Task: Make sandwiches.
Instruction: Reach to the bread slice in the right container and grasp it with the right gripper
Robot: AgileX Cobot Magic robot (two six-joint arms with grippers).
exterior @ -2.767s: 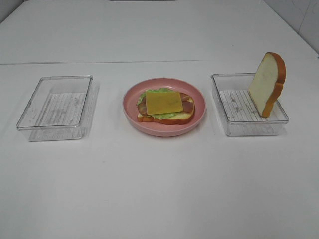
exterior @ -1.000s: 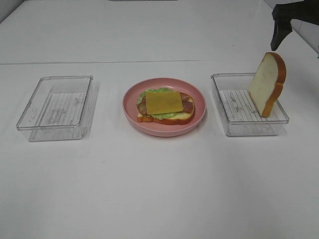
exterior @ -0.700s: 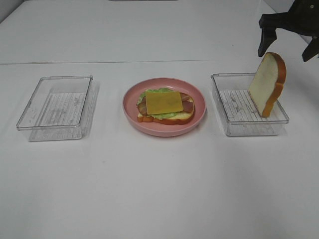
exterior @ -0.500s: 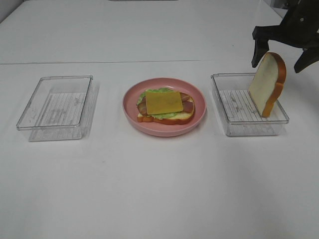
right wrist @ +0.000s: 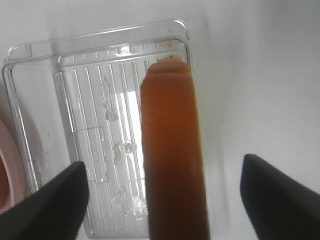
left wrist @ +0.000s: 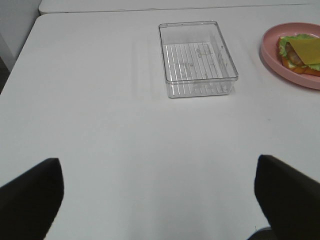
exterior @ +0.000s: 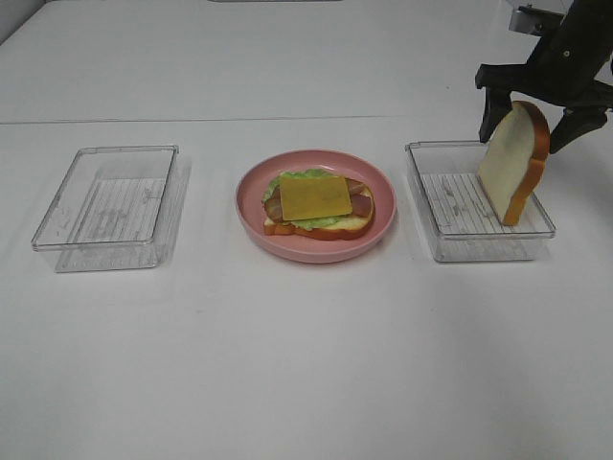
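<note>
An open sandwich (exterior: 317, 204) lies on the pink plate (exterior: 383, 192): bread, green lettuce, brown bacon, a yellow cheese square on top. It also shows in the left wrist view (left wrist: 301, 54). A second bread slice (exterior: 513, 161) stands on edge in the right clear tray (exterior: 450, 247); the right wrist view shows its orange-brown crust (right wrist: 172, 150) from above. My right gripper (exterior: 533, 117) is open, its fingers straddling the top of that slice without closing on it. My left gripper (left wrist: 160, 192) is open and empty, far from the plate.
An empty clear tray (exterior: 110, 205) sits left of the plate, also in the left wrist view (left wrist: 196, 57). The table's back edge runs behind the trays. The white tabletop spreads wide in front.
My right gripper came in from the upper right and dropped down around the top of the standing bread slice. The sandwich, plate and trays have not moved.
</note>
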